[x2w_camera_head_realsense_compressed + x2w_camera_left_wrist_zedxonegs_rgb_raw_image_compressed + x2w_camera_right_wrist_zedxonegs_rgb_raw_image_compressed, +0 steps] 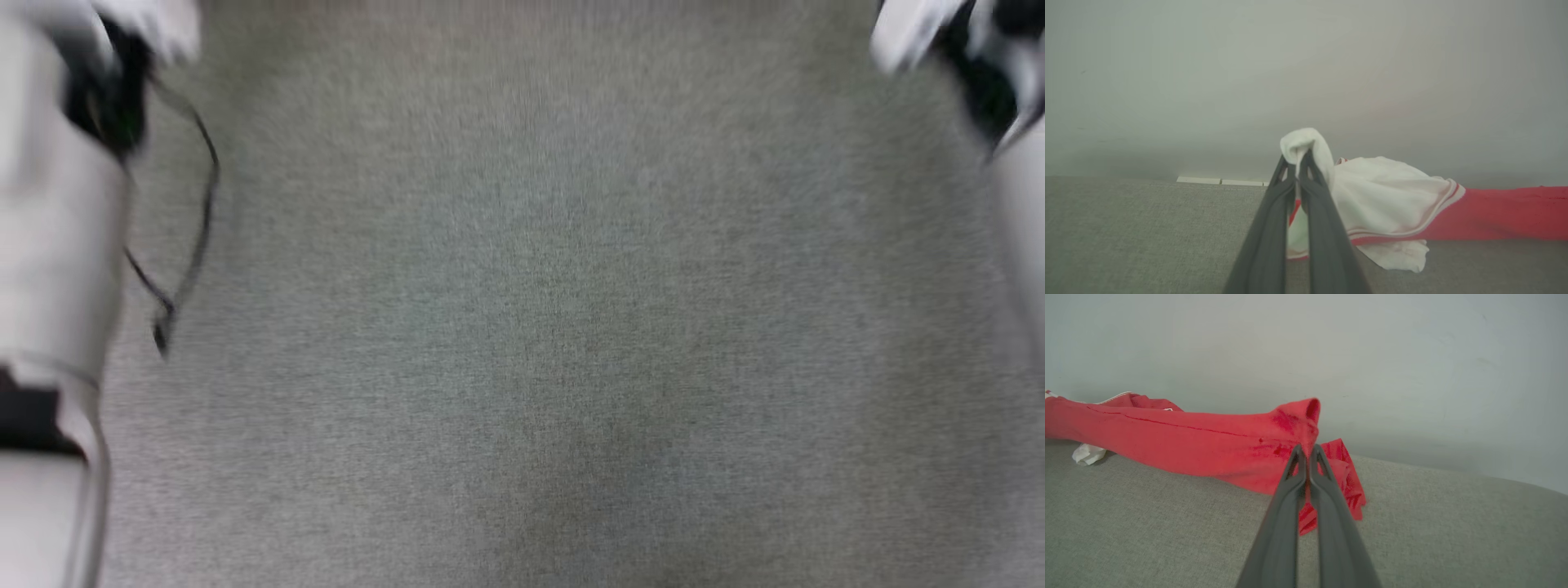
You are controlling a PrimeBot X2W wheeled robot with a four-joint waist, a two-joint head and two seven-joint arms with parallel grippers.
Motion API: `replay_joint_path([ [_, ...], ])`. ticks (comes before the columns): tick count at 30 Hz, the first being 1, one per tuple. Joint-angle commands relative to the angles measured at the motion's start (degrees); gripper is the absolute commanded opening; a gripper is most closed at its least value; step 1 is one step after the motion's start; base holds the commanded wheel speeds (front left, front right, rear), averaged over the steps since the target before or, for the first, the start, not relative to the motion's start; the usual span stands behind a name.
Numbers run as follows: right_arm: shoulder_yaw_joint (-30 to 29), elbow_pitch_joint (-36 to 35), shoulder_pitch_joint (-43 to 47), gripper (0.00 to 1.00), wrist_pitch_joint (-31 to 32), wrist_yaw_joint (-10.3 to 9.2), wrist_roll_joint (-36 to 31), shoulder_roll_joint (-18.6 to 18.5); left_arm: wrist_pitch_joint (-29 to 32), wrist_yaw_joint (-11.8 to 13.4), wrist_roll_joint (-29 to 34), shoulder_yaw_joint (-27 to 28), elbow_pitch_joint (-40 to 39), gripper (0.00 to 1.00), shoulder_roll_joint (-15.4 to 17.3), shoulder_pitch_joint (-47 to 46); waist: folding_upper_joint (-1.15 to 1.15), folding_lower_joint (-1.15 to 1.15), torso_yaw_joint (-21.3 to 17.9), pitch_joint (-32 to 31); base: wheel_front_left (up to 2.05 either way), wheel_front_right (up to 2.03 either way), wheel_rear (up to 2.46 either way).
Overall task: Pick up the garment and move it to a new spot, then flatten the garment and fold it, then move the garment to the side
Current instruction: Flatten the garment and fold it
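The garment [1392, 200] is a red jersey with white sleeves and red-white striped trim, stretched out low over the grey fabric surface [1135, 228]. My left gripper [1297, 160] is shut on a fold of its white sleeve, which bulges over the fingertips. My right gripper [1306, 451] is shut on a bunched corner of the garment's [1208, 443] red body, with a loose flap hanging below the tips. The cloth runs between the two grips and sags onto the surface. In the head view, pale forearms show at both edges.
The head view is blurred and looks down on the grey fabric surface [539, 327]. A thin black cable [192, 237] loops beside my left arm [57, 245]. A pale grey wall [1331, 347] stands behind the surface.
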Motion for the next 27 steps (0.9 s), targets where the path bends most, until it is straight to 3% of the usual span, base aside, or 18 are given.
replay_joint_path([
  [1,1.26,-0.67,3.93,0.00,-0.91,-0.04,1.34,-0.53,-0.94,-0.27,-1.09,-0.12,-0.35,0.00,0.12,4.44,0.00,-0.01,0.44,-4.98,0.00,0.00,0.00],
  [9,4.91,-6.84,24.90,0.00,-0.25,-0.04,7.56,-2.99,-3.21,-0.50,-5.98,-0.23,-7.55,0.00,0.74,28.02,0.00,-0.01,0.51,-17.13,0.00,0.00,0.00],
  [12,4.50,-10.24,32.77,0.00,0.42,-0.04,8.68,-4.19,-3.00,1.00,-6.83,-0.10,-12.07,0.00,1.71,37.20,0.00,-0.01,0.24,-20.83,0.00,0.00,0.00],
  [16,2.54,-15.51,43.04,0.00,1.60,-0.04,9.39,-4.59,-1.39,5.11,-7.94,0.13,-20.67,0.00,3.24,49.28,0.00,-0.01,0.05,-25.28,0.00,0.00,0.00],
  [27,-8.85,-34.70,71.99,0.00,11.06,-0.04,3.57,-0.81,9.62,21.98,-11.27,1.36,-55.52,0.00,10.46,79.70,0.00,-0.01,1.66,-33.15,0.00,0.00,0.00],
])
